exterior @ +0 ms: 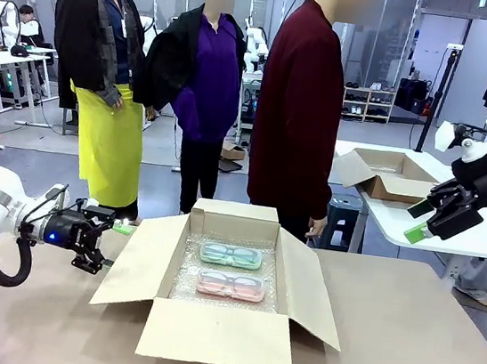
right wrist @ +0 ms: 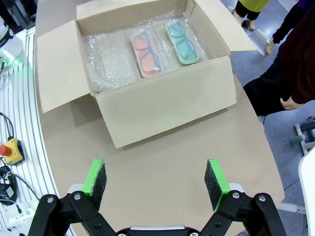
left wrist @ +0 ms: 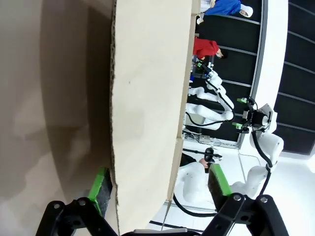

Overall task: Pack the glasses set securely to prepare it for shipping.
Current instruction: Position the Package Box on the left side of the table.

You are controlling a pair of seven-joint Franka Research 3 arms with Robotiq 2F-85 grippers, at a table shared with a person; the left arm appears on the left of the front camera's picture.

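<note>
Cardboard box flap point(left wrist: 147, 98) btwn left gripper point(left wrist: 160, 188) jaws; mint case point(exterior: 230, 255), pink case point(exterior: 230, 284) inside.

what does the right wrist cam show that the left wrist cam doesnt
Right wrist view: the inside of the open cardboard box, with the pink case and mint-green case lying side by side on bubble wrap, and the open right gripper over the table. Left wrist view: a box flap close up, standing between the open jaws of the left gripper. Shared: the cardboard box and the brown table.
</note>
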